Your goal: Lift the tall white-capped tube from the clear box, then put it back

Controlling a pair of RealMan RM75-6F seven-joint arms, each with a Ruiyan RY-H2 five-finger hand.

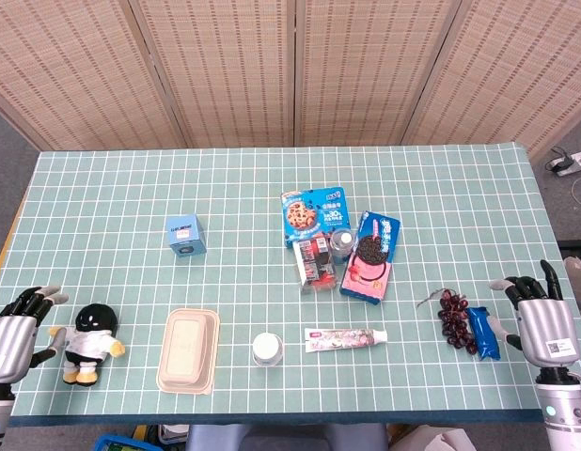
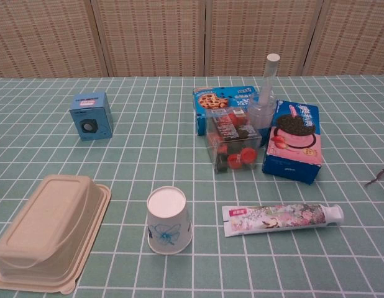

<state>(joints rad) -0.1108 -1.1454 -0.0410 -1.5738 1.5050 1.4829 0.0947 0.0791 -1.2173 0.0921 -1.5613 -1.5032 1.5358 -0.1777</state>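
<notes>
Tube [image 2: 272, 73] upright in clear box [image 2: 232, 138], mid-table | your left hand [image 1: 18, 324] and right hand [image 1: 538, 315] well apart from it, fingers spread, holding nothing

Printed lettering appears on the blue cookie box [image 2: 224, 99], the pink-and-blue sandwich-cookie box [image 2: 294, 140], the toothpaste tube [image 2: 280, 218] and the small blue box [image 2: 91, 115]. None of it is legible at this resolution.

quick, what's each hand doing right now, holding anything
Left hand: open, holding nothing, at the table's left edge by the plush doll.
Right hand: open, holding nothing, beside the blue packet.
</notes>
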